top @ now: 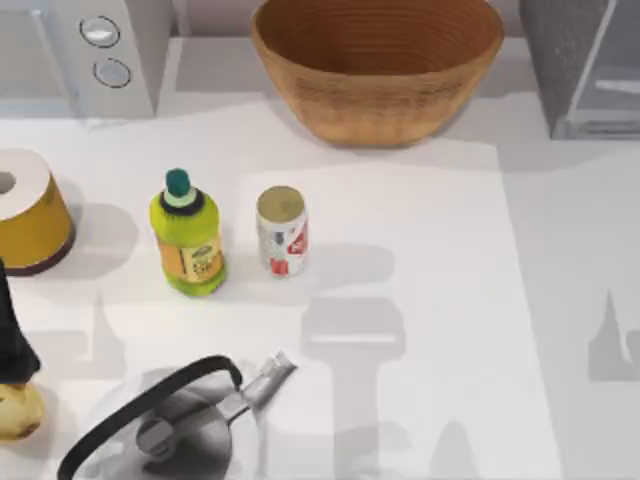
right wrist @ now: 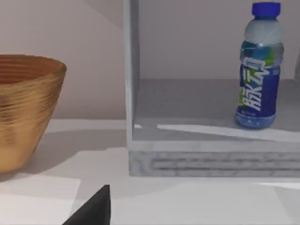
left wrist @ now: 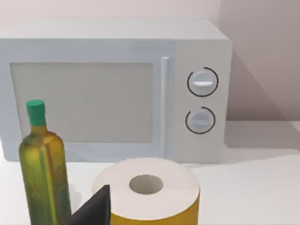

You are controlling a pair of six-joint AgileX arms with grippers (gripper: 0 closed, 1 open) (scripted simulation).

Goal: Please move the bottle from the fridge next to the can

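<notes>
The bottle point(right wrist: 259, 70), clear pale blue with a blue cap and a blue-and-green label, stands upright inside the open fridge point(right wrist: 206, 159) in the right wrist view. The grey fridge point(top: 580, 60) sits at the table's back right corner. The small silver can point(top: 281, 232) with a red mark stands upright left of the table's middle. A dark part of my right gripper point(right wrist: 93, 208) shows low in the right wrist view, well short of the fridge. A dark part of my left gripper point(left wrist: 93, 208) faces the microwave point(left wrist: 117, 89).
A yellow-green bottle point(top: 186, 235) stands just left of the can. A wooden bowl point(top: 375, 65) sits at the back middle and the microwave point(top: 80, 50) at the back left. A yellow paper roll point(top: 28, 210), a kettle point(top: 170, 420) and an oil bottle point(left wrist: 43, 173) crowd the left side.
</notes>
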